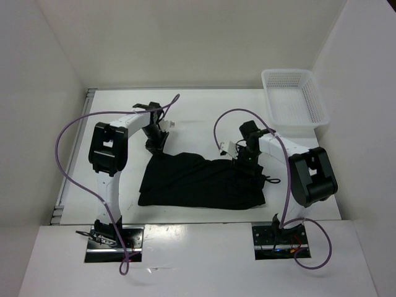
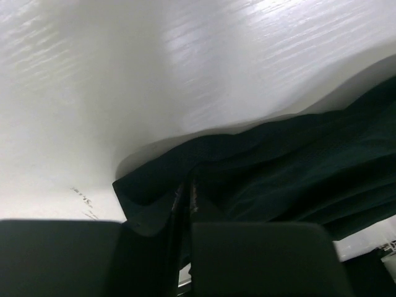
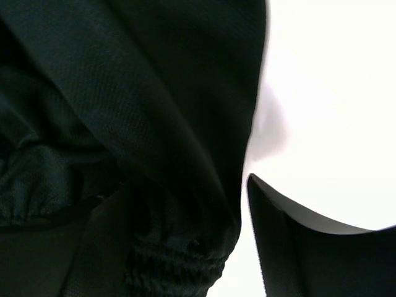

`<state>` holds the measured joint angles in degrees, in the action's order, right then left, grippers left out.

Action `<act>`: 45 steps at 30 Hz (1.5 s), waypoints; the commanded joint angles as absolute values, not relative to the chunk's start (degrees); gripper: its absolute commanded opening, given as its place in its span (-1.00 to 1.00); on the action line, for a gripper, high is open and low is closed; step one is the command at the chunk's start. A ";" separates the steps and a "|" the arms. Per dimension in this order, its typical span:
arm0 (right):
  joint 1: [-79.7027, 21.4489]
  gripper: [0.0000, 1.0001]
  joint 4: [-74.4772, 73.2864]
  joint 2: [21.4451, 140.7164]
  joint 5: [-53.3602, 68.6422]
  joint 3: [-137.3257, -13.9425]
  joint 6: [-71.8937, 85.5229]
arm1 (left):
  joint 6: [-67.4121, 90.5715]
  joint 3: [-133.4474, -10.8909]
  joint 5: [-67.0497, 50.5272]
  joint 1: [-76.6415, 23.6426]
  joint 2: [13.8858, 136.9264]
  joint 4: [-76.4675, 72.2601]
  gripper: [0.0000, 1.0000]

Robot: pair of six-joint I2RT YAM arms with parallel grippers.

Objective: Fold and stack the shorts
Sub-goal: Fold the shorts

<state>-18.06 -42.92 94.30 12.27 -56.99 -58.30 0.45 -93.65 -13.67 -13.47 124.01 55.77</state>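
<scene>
The black shorts (image 1: 201, 181) lie spread across the middle of the table, roughly flat, with wrinkles. My left gripper (image 1: 155, 146) is at their far left corner. In the left wrist view the left gripper (image 2: 187, 193) is shut on a fold of the shorts (image 2: 291, 167), whose edge is raised off the table with a shadow beneath. My right gripper (image 1: 248, 162) is at the far right corner. In the right wrist view the right gripper (image 3: 179, 207) has its jaws apart around the gathered waistband (image 3: 173, 260). A gap shows beside the right finger (image 3: 297, 253); the other finger shows dark against the cloth.
A white mesh basket (image 1: 317, 106) stands at the far right corner of the table. White walls close in the table on the left, back and right. Purple cables loop over both arms.
</scene>
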 commanded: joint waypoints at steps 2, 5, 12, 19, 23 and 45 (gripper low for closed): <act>-17.75 0.27 -35.17 94.83 8.53 -56.78 -55.29 | 0.00 -95.00 -13.44 -10.82 125.50 53.88 -0.97; -17.75 -0.49 -29.90 96.06 7.21 -59.67 -52.31 | 0.00 -99.92 -10.91 -7.75 125.51 51.52 -1.00; -17.75 -0.75 -18.20 101.07 4.83 -68.45 -51.24 | 0.00 -105.73 -7.12 -2.90 125.51 48.43 -1.00; -17.75 0.89 -12.39 104.24 2.90 -78.03 -39.85 | 0.00 -104.33 -2.99 -2.90 125.51 45.62 -0.36; -15.83 0.91 -17.73 102.75 7.29 -87.00 -30.16 | 0.00 -105.82 -2.99 -2.29 123.84 45.62 0.06; -15.21 0.34 -36.30 93.34 26.10 -69.88 -27.17 | 0.00 -67.42 -11.34 0.62 104.85 59.69 0.03</act>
